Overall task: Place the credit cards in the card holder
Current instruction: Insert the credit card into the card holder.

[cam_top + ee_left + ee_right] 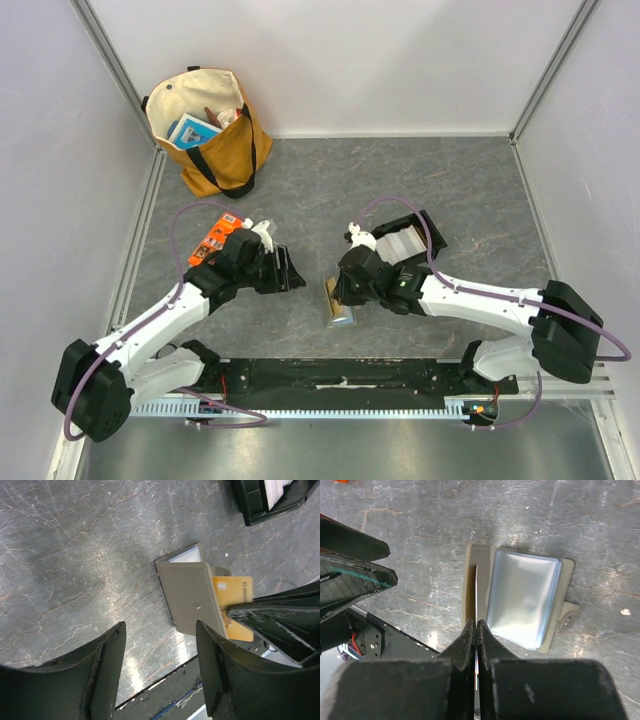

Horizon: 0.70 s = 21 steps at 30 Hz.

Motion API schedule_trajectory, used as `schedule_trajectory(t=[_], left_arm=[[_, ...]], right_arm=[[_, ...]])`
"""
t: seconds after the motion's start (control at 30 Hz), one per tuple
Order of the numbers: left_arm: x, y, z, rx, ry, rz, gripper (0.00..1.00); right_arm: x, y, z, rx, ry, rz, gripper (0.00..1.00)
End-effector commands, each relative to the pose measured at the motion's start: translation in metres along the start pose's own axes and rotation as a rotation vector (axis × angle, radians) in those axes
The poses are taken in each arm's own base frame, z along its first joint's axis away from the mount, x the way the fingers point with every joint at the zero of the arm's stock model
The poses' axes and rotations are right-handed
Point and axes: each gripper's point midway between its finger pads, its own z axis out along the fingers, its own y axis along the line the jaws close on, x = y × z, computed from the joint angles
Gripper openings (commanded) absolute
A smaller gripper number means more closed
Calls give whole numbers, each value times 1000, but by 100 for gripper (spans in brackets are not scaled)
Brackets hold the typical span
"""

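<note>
We see one olive-grey card holder (340,305) lying open mid-table (450,180), its long axis running roughly twelve to six o'clock. It is stitched fabric with a glossy clear window. Our right gripper (477,630) pinches one tan plastic card (232,591), partly tucked behind the flap. The left gripper (160,635), at nine o'clock, is spread and empty.
</note>
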Motion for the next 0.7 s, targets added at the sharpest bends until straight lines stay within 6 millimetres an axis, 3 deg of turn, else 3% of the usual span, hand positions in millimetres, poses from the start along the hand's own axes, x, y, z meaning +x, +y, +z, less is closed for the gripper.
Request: schedule_trajectory(t=[0.0, 0.37, 0.67], left_arm=[[-8, -12, -8, 39, -38, -52, 65], [7, -11, -8, 69, -9, -90, 68], [34, -4, 0, 97, 65, -139, 66]], right_arm=[[-1, 25, 7, -90, 2, 38, 0], [18, 31, 33, -80, 51, 66, 0], [19, 23, 34, -44, 39, 59, 0]])
